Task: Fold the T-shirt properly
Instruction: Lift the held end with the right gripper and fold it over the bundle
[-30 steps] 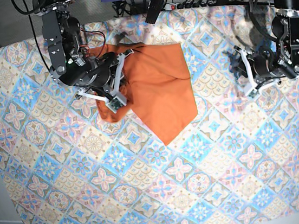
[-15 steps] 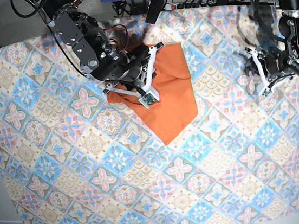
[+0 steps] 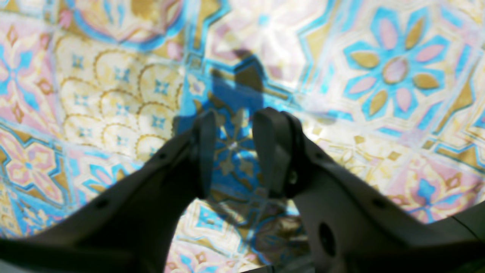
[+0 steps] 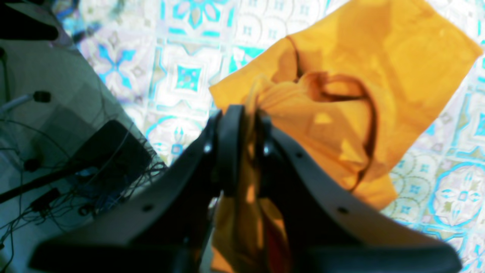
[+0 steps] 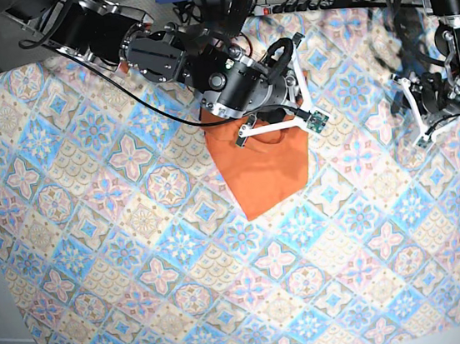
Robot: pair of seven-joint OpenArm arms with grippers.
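Right gripper [image 4: 244,125]: I have its jaws closed on a bunched fold of the burnt-orange T-shirt [image 4: 379,87], the cloth pinched between the two black fingers [image 4: 227,148] and trailing down past them. I judge the pinch is taken on an edge so that one side can be carried across the body of the garment, making a fold. In the base view this gripper [image 5: 291,89] reaches over the upper part of the shirt [image 5: 264,176], whose lower portion lies flat on the blue-and-beige patterned tablecloth [image 5: 145,300] and tapers to a point toward the table centre.

Left gripper [image 3: 233,149]: I hold it with jaws a little apart and nothing between them; only tablecloth pattern [image 3: 394,72] shows through the gap. In the base view it [image 5: 424,114] hangs well apart from the shirt, near the cloth's edge, presumably kept clear so the carrying arm has room.

Behind the table's far edge, cables and a power strip [image 5: 310,3] lie out of the working area.
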